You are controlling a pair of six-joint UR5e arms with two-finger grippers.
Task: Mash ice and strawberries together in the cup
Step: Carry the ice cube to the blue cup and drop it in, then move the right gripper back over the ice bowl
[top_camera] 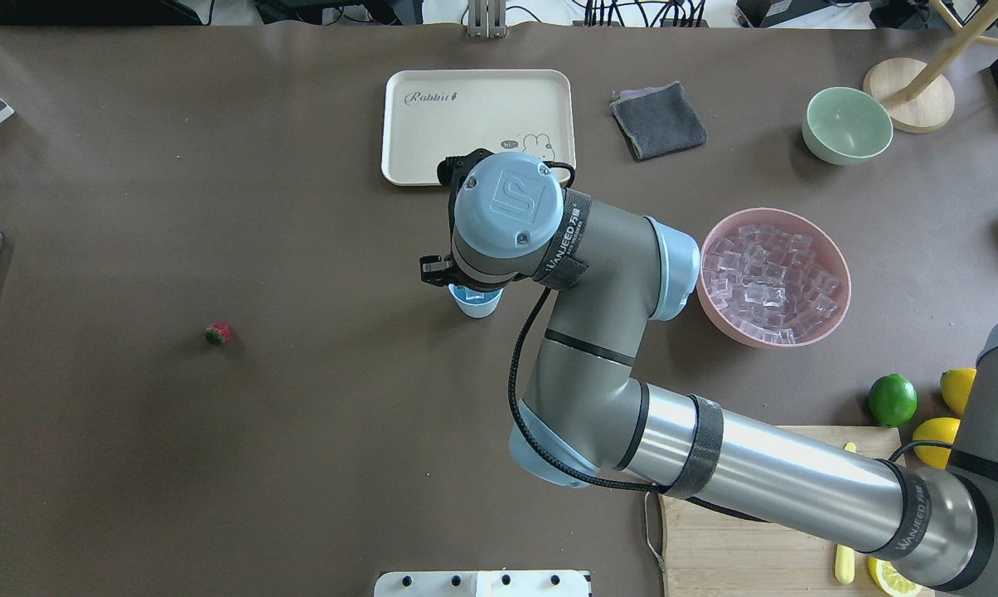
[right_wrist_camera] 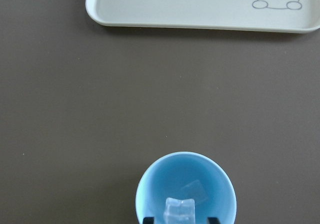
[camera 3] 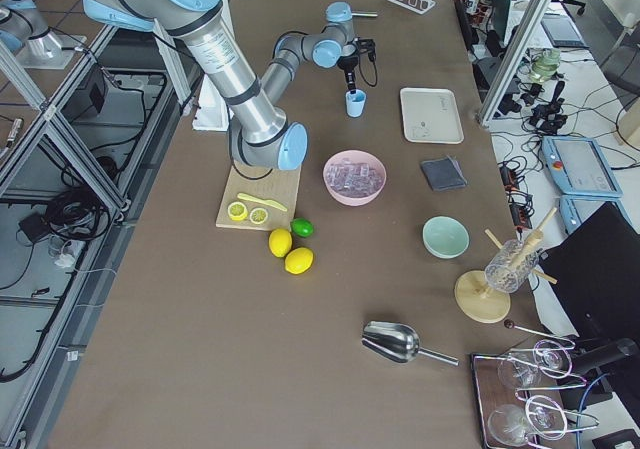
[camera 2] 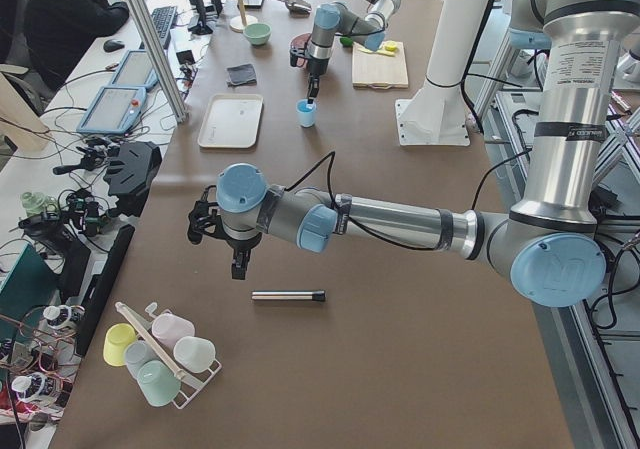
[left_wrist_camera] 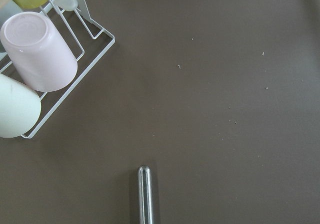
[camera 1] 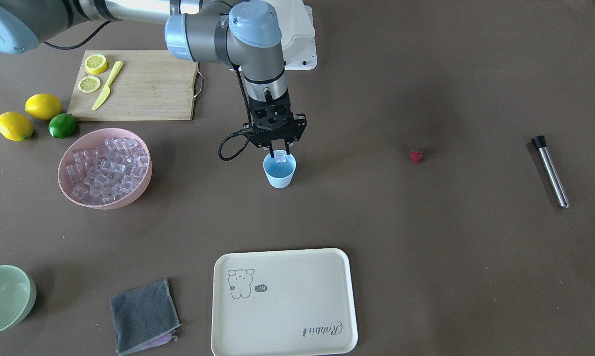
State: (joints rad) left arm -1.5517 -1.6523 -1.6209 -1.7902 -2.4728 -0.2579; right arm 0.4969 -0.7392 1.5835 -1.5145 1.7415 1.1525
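The pale-blue cup (camera 1: 279, 175) stands mid-table. My right gripper (camera 1: 279, 156) hangs straight over its mouth, opening around one clear ice cube (right_wrist_camera: 179, 210) at rim height. A second, fainter cube (right_wrist_camera: 193, 189) lies on the cup's bottom. The rest of the ice (camera 1: 105, 168) fills the pink bowl (camera 1: 110, 203) beside the cup. The tiny red strawberry (camera 1: 415, 156) lies alone on the table, well away on the cup's other side. My left gripper (camera 2: 240, 266) hovers far off by the steel rod; I cannot tell whether it is open or shut.
A steel rod with a black end (camera 1: 550, 172) lies beyond the strawberry. A cream tray (camera 1: 283, 301), grey cloth (camera 1: 143, 315) and green bowl (camera 1: 3, 299) are on the operators' side. A cutting board (camera 1: 144, 94), lemons and a lime (camera 1: 62, 125) are near the pink bowl.
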